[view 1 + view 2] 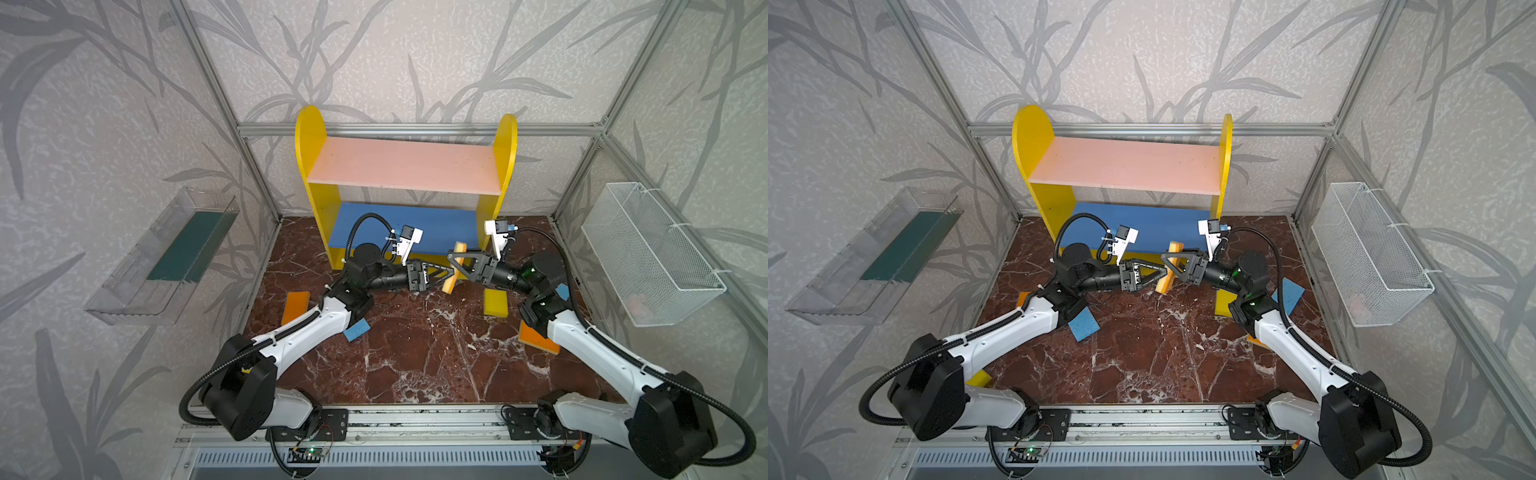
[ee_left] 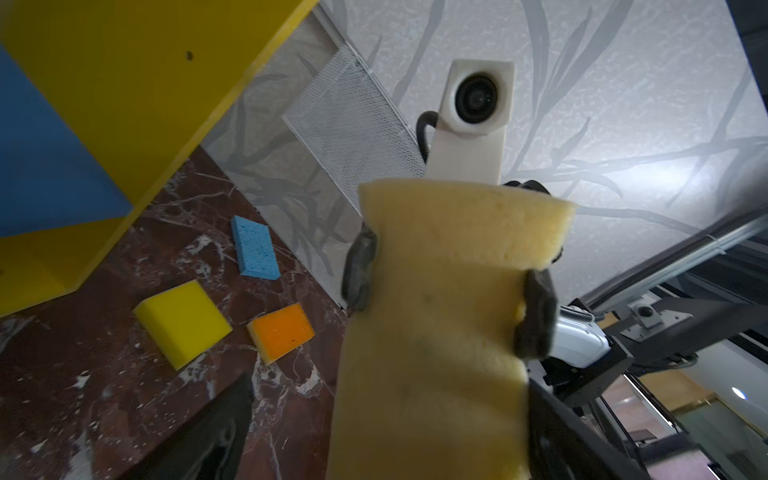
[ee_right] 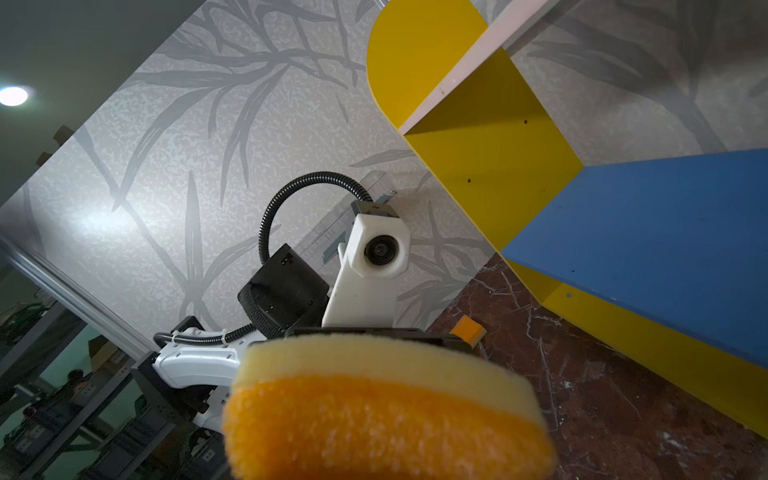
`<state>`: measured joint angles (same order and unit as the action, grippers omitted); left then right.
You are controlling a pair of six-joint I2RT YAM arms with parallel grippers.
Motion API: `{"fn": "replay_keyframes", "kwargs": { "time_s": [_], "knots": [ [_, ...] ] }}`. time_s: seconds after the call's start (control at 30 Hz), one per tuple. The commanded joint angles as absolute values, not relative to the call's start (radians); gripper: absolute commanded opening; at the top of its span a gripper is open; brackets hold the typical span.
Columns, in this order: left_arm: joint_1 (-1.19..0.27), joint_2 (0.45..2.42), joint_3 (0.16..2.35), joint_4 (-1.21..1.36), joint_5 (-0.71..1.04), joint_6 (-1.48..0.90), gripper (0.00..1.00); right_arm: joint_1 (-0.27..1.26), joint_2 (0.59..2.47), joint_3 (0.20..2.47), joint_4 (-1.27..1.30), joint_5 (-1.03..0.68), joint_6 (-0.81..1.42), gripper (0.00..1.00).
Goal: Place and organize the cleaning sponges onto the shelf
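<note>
1. Table [image 1: 415, 365] of red-brown marble; the hours below are read from its centre in both top views.
2. Yellow-sided shelf [image 1: 311, 141] stands at 12 o'clock against the back wall, with a pink board above a blue one.
3. From 3 o'clock, the right gripper [image 1: 455, 266] presses its fingers [image 2: 359, 270] into both edges of the held sponge [image 1: 449, 286], denting the foam.
4. From 9 o'clock, the left gripper [image 1: 445, 273] faces it tip to tip. Its jaws are spread wide around the same sponge without clamping it.
5. That sponge, orange-faced with yellow backing, hangs on edge at 1 o'clock, just before the blue board.
6. Loose on the marble are a yellow block [image 1: 495, 302] at 3 o'clock, an orange sponge [image 1: 296, 306] at 9 and a blue sponge [image 1: 356, 330] at 8, beside the left arm.
</note>
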<state>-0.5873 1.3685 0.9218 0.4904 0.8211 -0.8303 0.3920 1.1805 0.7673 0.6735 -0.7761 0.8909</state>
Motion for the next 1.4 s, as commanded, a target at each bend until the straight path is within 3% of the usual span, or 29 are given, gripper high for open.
{"fn": "replay_keyframes", "kwargs": {
  "time_s": [0.0,0.1,0.33,0.6,0.73,1.03,1.17,1.2,1.23,1.37],
  "knots": [
    [-0.573,1.253,0.942,0.141,0.584,-0.583,0.99,0.371,1.128,0.788,0.515,-0.648,0.815,0.50],
    [-0.613,1.199,0.963,-0.025,0.385,-0.437,0.99,0.370,1.109,0.797,0.360,-0.524,0.778,0.41],
    [-0.758,1.214,0.976,-0.086,0.114,-0.253,0.91,0.400,1.133,0.802,0.281,-0.409,0.808,0.42],
    [-0.847,1.288,1.009,0.001,0.015,-0.189,0.85,0.427,1.151,0.824,0.224,-0.323,0.825,0.50],
    [-0.850,1.349,1.043,0.034,0.019,-0.204,0.78,0.437,1.166,0.844,0.215,-0.318,0.832,0.50],
    [-0.847,1.443,1.124,0.080,0.065,-0.241,0.44,0.439,1.169,0.897,0.164,-0.321,0.826,0.51],
    [-0.845,1.476,1.137,0.108,0.064,-0.273,0.18,0.440,1.169,0.895,0.158,-0.321,0.821,0.53],
    [-0.845,1.478,1.133,0.118,0.062,-0.282,0.08,0.440,1.167,0.896,0.151,-0.321,0.818,0.55],
    [-0.845,1.479,1.128,0.130,0.057,-0.290,0.00,0.440,1.167,0.894,0.149,-0.321,0.815,0.58],
    [-0.843,1.473,1.109,0.146,0.059,-0.325,0.00,0.439,1.166,0.884,0.150,-0.319,0.802,0.82]
  ]
}}
